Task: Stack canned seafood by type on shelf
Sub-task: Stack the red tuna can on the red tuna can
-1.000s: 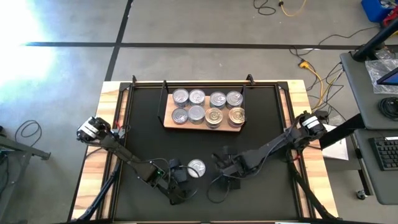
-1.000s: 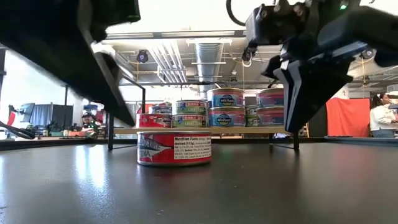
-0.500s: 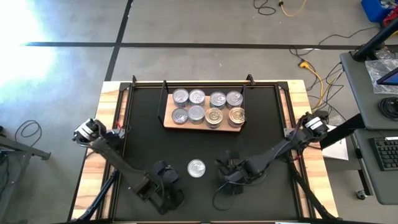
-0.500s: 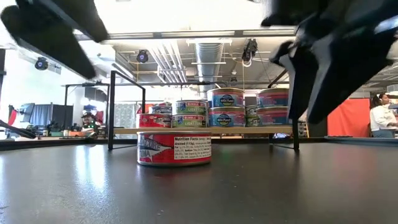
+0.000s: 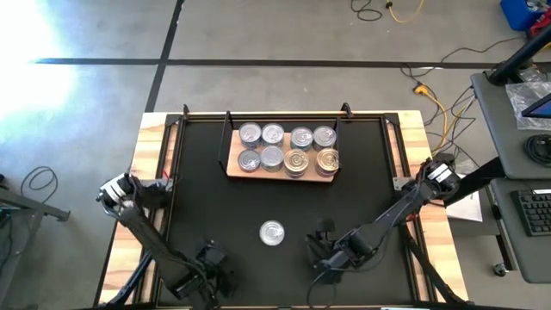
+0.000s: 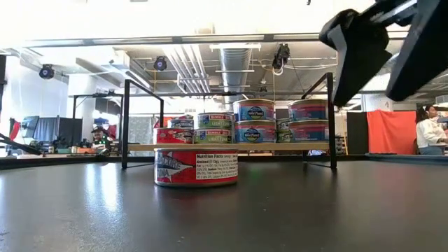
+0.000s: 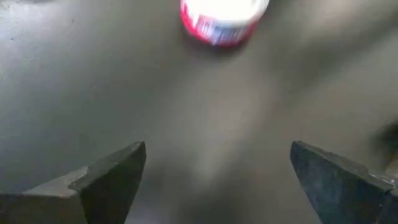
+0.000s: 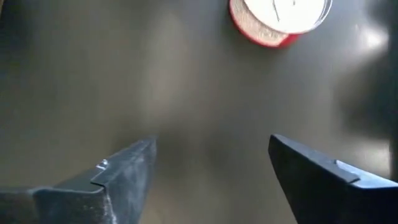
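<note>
A single can of seafood [image 5: 272, 232] with a silver top and red sides stands upright on the black mat [image 5: 198, 172], near its front middle; the low view shows this can [image 6: 196, 168] too. The wooden shelf [image 5: 280, 173] at the back holds several cans [image 5: 284, 148], stacked in two layers [image 6: 255, 120]. My left gripper [image 5: 217, 258] is open, to the near left of the lone can [image 7: 224, 18]. My right gripper [image 5: 320, 241] is open, just right of that can [image 8: 280, 18]. Neither gripper has anything between its fingers.
The shelf's black metal frame ends [image 6: 124, 122] rise at each side of the board. The mat lies on a light-wood table [image 5: 151, 138]. Bare mat [image 5: 275, 198] lies between the lone can and the shelf. A person [image 6: 428, 133] stands in the room behind.
My left gripper has drawn back from the lone can toward the table's near left, rolling as it went, and stays open. My right gripper has opened from shut and moved toward the near right, rising a little. The can has stayed in place.
</note>
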{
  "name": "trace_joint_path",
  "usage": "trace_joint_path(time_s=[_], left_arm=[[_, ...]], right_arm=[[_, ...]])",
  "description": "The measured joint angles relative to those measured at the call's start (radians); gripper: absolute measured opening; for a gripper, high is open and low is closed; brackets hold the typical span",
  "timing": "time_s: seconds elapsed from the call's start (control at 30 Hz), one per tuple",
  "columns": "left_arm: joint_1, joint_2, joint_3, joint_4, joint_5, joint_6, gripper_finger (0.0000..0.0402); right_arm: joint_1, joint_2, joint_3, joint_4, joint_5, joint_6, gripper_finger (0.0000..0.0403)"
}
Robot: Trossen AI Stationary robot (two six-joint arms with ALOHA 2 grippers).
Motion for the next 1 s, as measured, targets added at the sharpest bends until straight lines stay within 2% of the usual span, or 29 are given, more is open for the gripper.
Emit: trace_joint_path(time_s=[0.1, 0.17, 0.3, 0.43, 0.57, 0.7, 1.0], left_arm=[[0.006, 0.057, 0.017, -0.010, 0.056, 0.113, 0.0384], [0.017, 0.074, 0.026, 0.001, 0.067, 0.132, 0.0384], [0.037, 0.070, 0.013, 0.020, -0.030, 0.149, 0.0384], [0.072, 0.037, -0.070, 0.046, -0.024, 0.254, 0.0384], [0.148, -0.035, -0.235, 0.259, 0.056, 0.417, 0.0377], [0.245, -0.110, -0.366, 0.499, 0.113, 0.650, 0.0364], [0.356, -0.132, -0.432, 0.607, 0.190, 1.032, 0.0359]], right_arm=[[-0.004, 0.008, -0.008, 0.064, 0.033, -0.002, 0.0322], [-0.019, 0.025, -0.011, 0.067, 0.053, -0.024, 0.0328], [-0.066, 0.052, -0.011, 0.074, 0.054, -0.012, 0.0327], [-0.118, 0.062, -0.005, 0.131, 0.058, -0.054, 0.0318], [-0.164, 0.076, -0.005, 0.248, 0.056, -0.068, 0.0309], [-0.181, 0.131, 0.007, 0.303, -0.001, -0.069, 0.0312], [-0.217, 0.199, 0.043, 0.257, -0.006, -0.070, 0.0333]])
